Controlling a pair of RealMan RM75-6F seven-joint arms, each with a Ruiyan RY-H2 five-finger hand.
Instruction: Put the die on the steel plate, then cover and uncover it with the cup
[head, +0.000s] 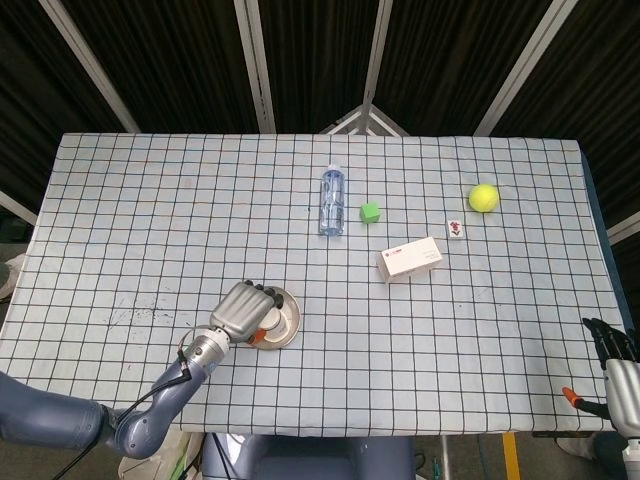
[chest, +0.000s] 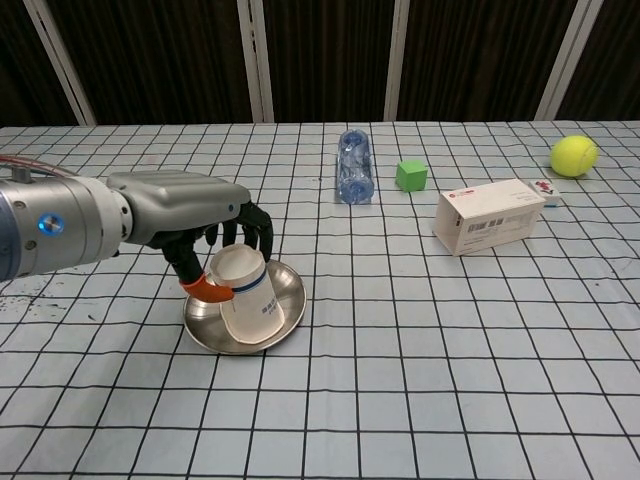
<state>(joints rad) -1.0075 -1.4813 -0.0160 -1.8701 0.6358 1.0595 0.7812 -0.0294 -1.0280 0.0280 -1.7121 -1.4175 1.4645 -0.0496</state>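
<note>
I cannot make out the die anywhere in either view; the paper cup (chest: 245, 297) sits mouth-down and tilted on the steel plate (chest: 287, 290), so anything beneath it is hidden from me. The plate rests on the checked tablecloth (chest: 420, 380) near my front-left edge of the table. My left hand (chest: 200, 220) is wrapped around the cup from above, fingers (chest: 256, 225) curled behind its far side and an orange-tipped thumb pressed against its side, so it has a firm hold of the cup; from the head view the hand (head: 242, 309) covers only the upper-left part of the plate (head: 288, 315). My right hand (head: 612, 352) hangs off the table's right front corner, well apart from everything, and I cannot tell how its fingers are set from the small part that shows. Farther back, near the table's middle, a clear water bottle (chest: 354, 166) lies on its side, with a green cube (chest: 411, 175) just beside it. A white carton (chest: 490, 216) lies to the right of those, a small tile with a red mark (chest: 546, 189) sits beyond it, and a yellow tennis ball (chest: 573, 156) rests near the far right edge.
</note>
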